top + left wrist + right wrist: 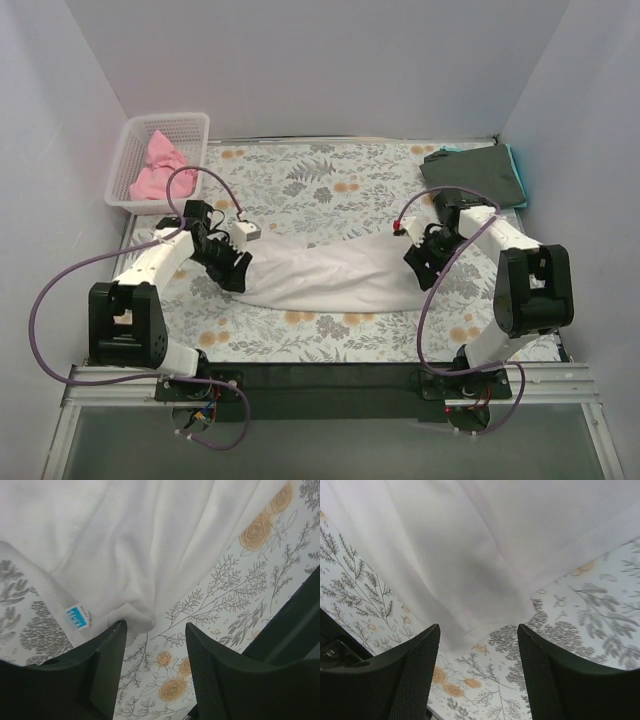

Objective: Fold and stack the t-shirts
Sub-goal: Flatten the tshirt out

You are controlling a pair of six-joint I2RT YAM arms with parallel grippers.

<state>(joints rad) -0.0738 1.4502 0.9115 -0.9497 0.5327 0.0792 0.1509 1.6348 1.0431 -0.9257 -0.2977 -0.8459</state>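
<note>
The large white t-shirt [330,268] lies bunched in a long band across the middle of the floral table cloth. My left gripper [232,272] is open at its left end; the left wrist view shows the shirt's corner [135,580] with a blue label [76,616] just beyond the spread fingers. My right gripper [420,268] is open at its right end, with the shirt's edge [485,570] just ahead of the fingers. A pink t-shirt [157,167] sits in the basket. A dark grey-green t-shirt [475,172] lies folded at the back right, over a teal one [518,165].
The white lattice basket [193,128] stands at the back left corner. White walls close the table on three sides. A dark strip [330,375] runs along the near edge by the arm bases.
</note>
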